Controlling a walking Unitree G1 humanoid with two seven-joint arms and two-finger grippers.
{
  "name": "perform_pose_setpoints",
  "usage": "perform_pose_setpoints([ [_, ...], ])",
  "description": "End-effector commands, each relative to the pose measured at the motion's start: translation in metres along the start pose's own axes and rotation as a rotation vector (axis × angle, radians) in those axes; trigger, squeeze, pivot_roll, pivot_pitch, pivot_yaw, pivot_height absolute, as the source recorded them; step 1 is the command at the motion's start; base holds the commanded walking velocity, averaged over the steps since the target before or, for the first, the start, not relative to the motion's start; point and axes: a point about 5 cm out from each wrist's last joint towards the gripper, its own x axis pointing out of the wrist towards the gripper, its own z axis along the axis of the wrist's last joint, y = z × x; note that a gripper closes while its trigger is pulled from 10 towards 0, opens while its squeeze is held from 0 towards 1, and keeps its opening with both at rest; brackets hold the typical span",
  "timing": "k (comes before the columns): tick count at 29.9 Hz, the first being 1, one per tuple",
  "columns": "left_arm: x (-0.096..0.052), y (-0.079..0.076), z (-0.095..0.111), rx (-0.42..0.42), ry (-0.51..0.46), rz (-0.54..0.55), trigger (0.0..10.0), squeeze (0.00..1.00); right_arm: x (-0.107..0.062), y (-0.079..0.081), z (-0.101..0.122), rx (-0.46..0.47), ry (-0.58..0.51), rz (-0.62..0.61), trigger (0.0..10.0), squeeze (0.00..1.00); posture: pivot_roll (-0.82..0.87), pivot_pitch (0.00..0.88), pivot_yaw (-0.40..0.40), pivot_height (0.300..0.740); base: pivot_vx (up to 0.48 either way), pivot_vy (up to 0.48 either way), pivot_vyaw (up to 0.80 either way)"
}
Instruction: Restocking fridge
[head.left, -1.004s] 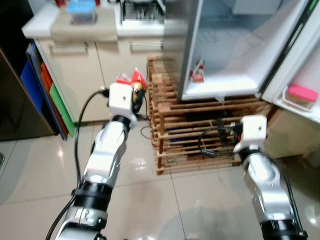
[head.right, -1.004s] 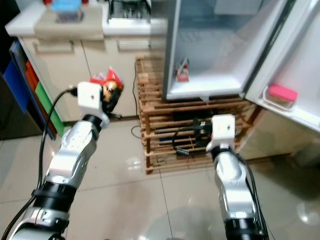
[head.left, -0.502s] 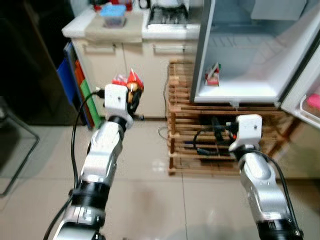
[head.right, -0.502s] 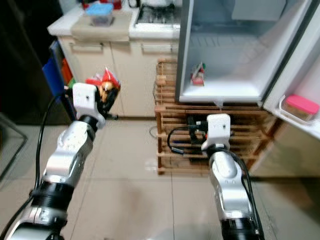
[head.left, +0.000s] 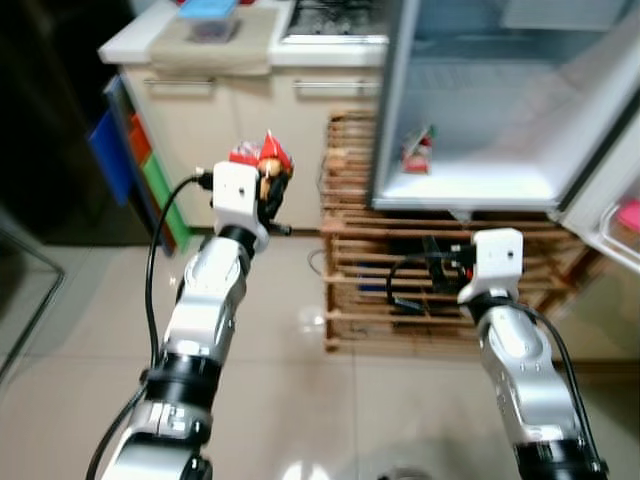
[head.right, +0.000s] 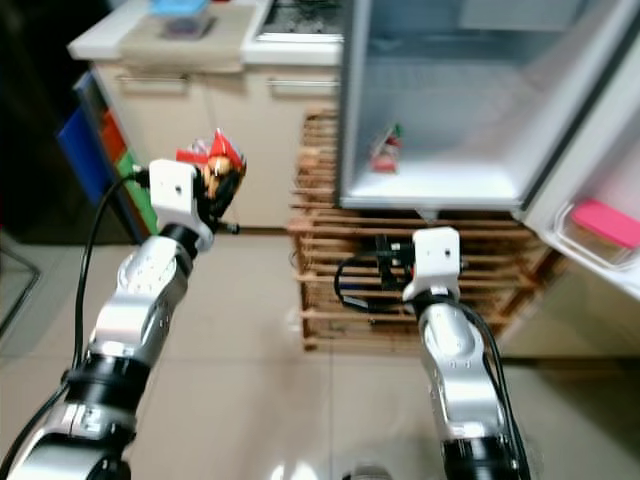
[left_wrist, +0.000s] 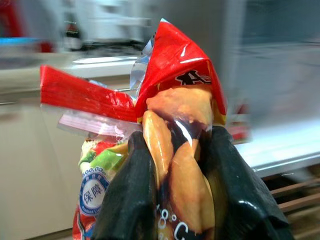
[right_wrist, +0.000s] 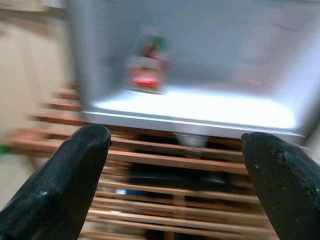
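Note:
A red snack bag (left_wrist: 180, 85) with a clear window is pinched between my left gripper's (left_wrist: 172, 145) black fingers (left_wrist: 125, 200). That gripper is held low in front of the kitchen cabinets, left of the open fridge (head.left: 470, 185); the bag (head.left: 265, 160) sticks up above its wrist. My right gripper (right_wrist: 175, 145) is open and empty, held low and pointing at the fridge's bottom shelf and the wooden rack (head.left: 350, 260) under it. A small red and green packet (head.left: 417, 152) stands at the left of the fridge floor.
The fridge door stands open at the right, with a pink-lidded box (head.right: 600, 222) in its shelf. A counter (head.left: 200, 45) with a blue-lidded tub (head.left: 208, 10) and a hob runs behind. Coloured boards (head.left: 120, 160) lean at the cabinet's left. The tiled floor lies below.
The whole view has swung and shifted as the camera moved. My left gripper still holds the snack bag, and my right gripper stays open before the fridge.

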Motion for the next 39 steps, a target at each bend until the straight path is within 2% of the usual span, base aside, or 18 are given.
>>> perform_pose_setpoints([
  [1, 0.004, -0.011, 0.012, 0.009, -0.054, -0.050, 10.0, 0.00, 0.000, -0.004, 0.002, 0.006, -0.002, -0.019, 10.0, 0.00, -0.19, 0.016, 0.038, 0.740, 0.379, -0.289, -0.73],
  [4, 0.004, -0.012, 0.013, 0.006, -0.058, -0.057, 10.0, 0.00, 0.000, -0.004, 0.003, 0.008, -0.016, -0.022, 10.0, 0.00, -0.19, 0.016, 0.038, 0.740, 0.379, -0.291, -0.64],
  [12, 0.005, -0.014, 0.018, 0.011, -0.084, -0.064, 10.0, 0.00, 0.001, -0.002, 0.005, 0.011, -0.024, -0.015, 10.0, 0.00, -0.18, 0.017, 0.043, 0.740, 0.384, -0.282, 0.00],
  [18, 0.006, -0.012, 0.025, 0.035, -0.105, -0.050, 10.0, 0.00, -0.001, 0.001, 0.009, 0.011, -0.045, 0.013, 10.0, 0.00, -0.18, 0.017, 0.042, 0.740, 0.000, 0.000, 0.00],
  [26, 0.006, -0.014, 0.023, 0.037, -0.099, -0.049, 10.0, 0.00, -0.004, 0.002, 0.008, 0.004, -0.044, 0.024, 10.0, 0.00, -0.19, 0.012, 0.042, 0.740, 0.000, 0.000, 0.09],
  [31, 0.008, -0.016, 0.024, 0.035, -0.098, -0.057, 10.0, 0.00, -0.005, 0.000, 0.009, 0.002, -0.045, 0.017, 10.0, 0.00, -0.20, 0.001, 0.044, 0.740, 0.000, 0.000, 0.74],
  [39, 0.014, -0.021, 0.027, 0.043, -0.111, -0.100, 10.0, 0.00, -0.005, -0.005, 0.013, 0.008, -0.057, -0.016, 10.0, 0.00, -0.22, 0.000, 0.053, 0.740, 0.000, 0.000, -0.09],
])
